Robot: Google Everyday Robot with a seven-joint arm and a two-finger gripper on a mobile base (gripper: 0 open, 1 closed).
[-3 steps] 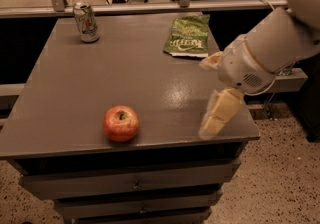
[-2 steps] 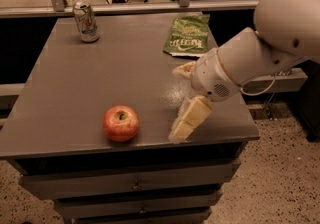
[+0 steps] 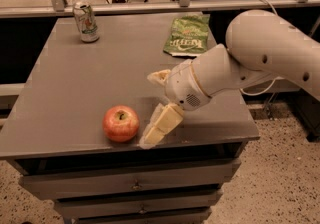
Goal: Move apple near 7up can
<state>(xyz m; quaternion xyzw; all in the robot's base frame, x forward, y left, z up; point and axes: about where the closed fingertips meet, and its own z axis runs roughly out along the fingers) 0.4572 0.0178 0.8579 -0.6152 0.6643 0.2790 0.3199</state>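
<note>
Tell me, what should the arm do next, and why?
Probably ease the gripper toward the apple so its open fingers straddle it: the gripper hovers just beside the apple, not yet around it, while the can stands at the table's far corner.

Grey table [image 3: 75,83] carrying the apple [image 3: 121,123] near the front edge, the 7up can [image 3: 86,21] at a far corner, a green chip bag [image 3: 186,41] at the back — gripper [image 3: 158,103], fingers spread, just beside the apple.

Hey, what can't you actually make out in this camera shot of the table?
Camera view:
- 7up can: lettering too small.
- Gripper, open, right of the apple: finger-apple contact unclear; upper finger partly behind wrist.
- Arm: base cut off by right edge.
</note>
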